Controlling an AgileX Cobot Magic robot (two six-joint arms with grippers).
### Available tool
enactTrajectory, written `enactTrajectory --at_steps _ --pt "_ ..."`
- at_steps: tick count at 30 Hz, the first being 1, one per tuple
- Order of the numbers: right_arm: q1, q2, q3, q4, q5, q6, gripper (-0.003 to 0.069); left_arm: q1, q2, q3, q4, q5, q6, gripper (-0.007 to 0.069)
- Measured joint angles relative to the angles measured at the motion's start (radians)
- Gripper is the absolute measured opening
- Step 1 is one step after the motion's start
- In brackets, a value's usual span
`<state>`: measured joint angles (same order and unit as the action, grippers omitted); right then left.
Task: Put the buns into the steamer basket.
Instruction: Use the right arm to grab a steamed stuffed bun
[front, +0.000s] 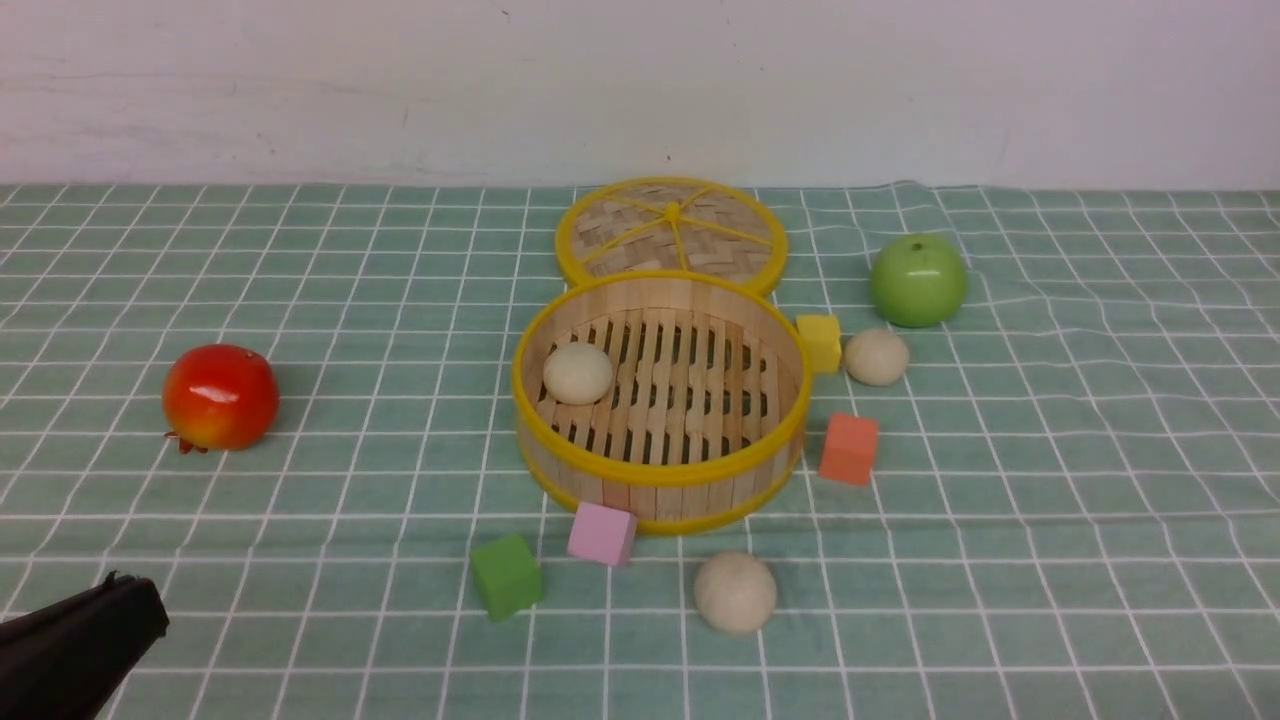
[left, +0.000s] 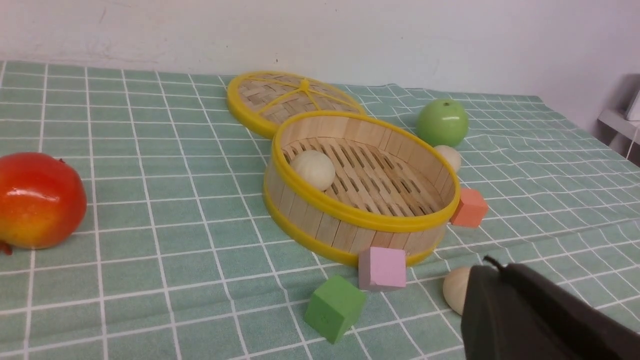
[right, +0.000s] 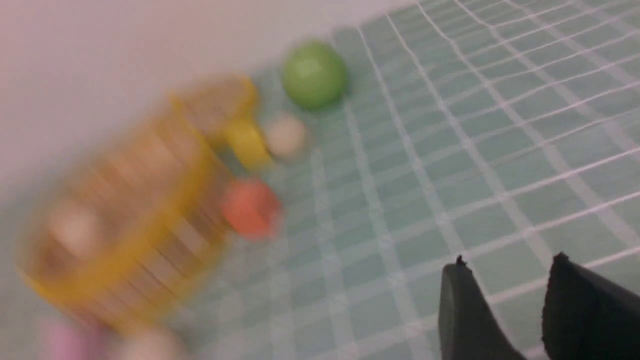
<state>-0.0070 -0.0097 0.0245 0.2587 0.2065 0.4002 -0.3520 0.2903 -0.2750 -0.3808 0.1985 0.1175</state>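
The steamer basket (front: 660, 475) stands mid-table with one cream bun (front: 577, 373) inside at its left. A second bun (front: 876, 356) lies right of the basket beside a yellow cube. A third bun (front: 735, 592) lies in front of the basket. My left gripper (front: 125, 590) is raised at the near left, shut and empty; in the left wrist view (left: 492, 267) it half hides the front bun (left: 456, 295). My right gripper (right: 507, 265) is out of the front view; its wrist view is blurred and shows it open and empty over the cloth, right of the basket (right: 125, 215).
A flat woven lid (front: 670, 232) lies behind the basket. A green apple (front: 918, 280) is at back right, a red fruit (front: 220, 397) at left. Yellow (front: 820, 342), orange (front: 849, 449), pink (front: 601, 533) and green (front: 507, 576) cubes ring the basket.
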Motion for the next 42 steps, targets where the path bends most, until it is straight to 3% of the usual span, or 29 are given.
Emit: enactTrajectory --at_steps 4,8,10,14,15,19,23,28,35,42 --pt "0.000 0.000 0.000 0.120 -0.074 0.104 0.0240 0.000 0.000 0.000 0.000 0.000 0.000 -0.0014" --pt "0.018 0.000 -0.017 0.158 -0.061 0.103 0.0240 0.000 0.000 0.000 0.000 0.000 0.000 -0.0014" --pt "0.043 0.013 -0.063 0.146 -0.001 0.050 0.0240 0.000 0.000 0.000 0.000 0.000 0.000 -0.0014" --pt "0.155 0.298 -0.354 0.079 0.337 -0.235 0.0211 0.000 0.000 0.000 0.000 0.000 0.000 -0.0013" --pt "0.159 0.298 -0.369 0.079 0.353 -0.246 0.0209 0.000 0.000 0.000 0.000 0.000 0.000 -0.0013" --pt "0.205 0.719 -0.635 0.016 0.625 -0.409 0.0144 0.000 0.000 0.000 0.000 0.000 0.000 -0.0012" --pt "0.215 0.963 -0.757 -0.011 0.674 -0.461 0.0090 0.000 0.000 0.000 0.000 0.000 0.000 -0.0012" --pt "0.347 1.314 -0.928 -0.021 0.677 -0.470 0.0050 0.000 0.000 0.000 0.000 0.000 0.000 -0.0010" --pt "0.512 1.579 -1.146 -0.067 0.668 -0.451 0.0080 0.000 0.000 0.000 0.000 0.000 0.000 -0.0010" --pt "0.597 1.802 -1.344 -0.107 0.643 -0.433 0.0232 0.000 0.000 0.000 0.000 0.000 0.000 -0.0008"
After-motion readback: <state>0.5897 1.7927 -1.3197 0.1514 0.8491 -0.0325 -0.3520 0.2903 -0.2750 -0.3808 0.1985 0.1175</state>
